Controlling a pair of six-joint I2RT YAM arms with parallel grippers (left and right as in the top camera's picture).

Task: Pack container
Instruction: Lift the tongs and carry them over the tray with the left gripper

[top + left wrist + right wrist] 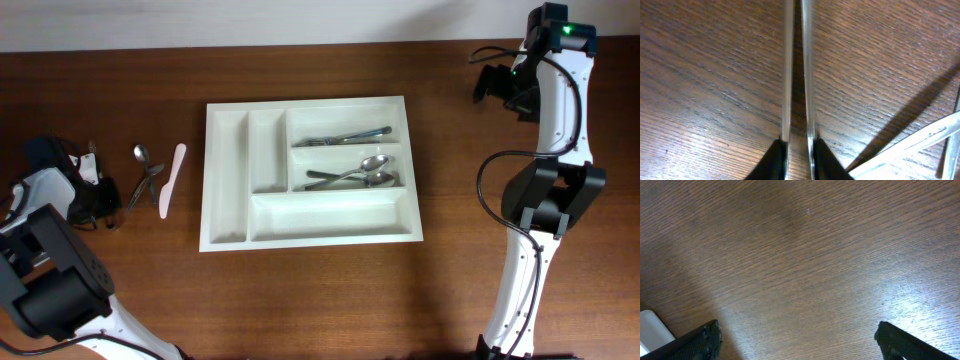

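Note:
The container (228, 180) is a white compartment tray at mid-table. Forks (345, 136) lie in its upper long compartment and spoons (355, 176) in the middle one. To its left on the table lie a white plastic knife (172, 180), a spoon (141, 155) and crossed metal utensils (145, 188). My left gripper (104, 195) (797, 150) is low beside them. It is shut on a metal utensil (788, 75), seen as two thin bright strips running ahead between the black fingers; which utensil it is I cannot tell. My right gripper (492, 85) (797, 340) hangs open over bare wood at the far right.
A silver handle (920, 142) lies on the wood just right of the left fingers. A white corner of the container (652, 327) shows at the lower left of the right wrist view. The right arm (545, 190) stands along the table's right side.

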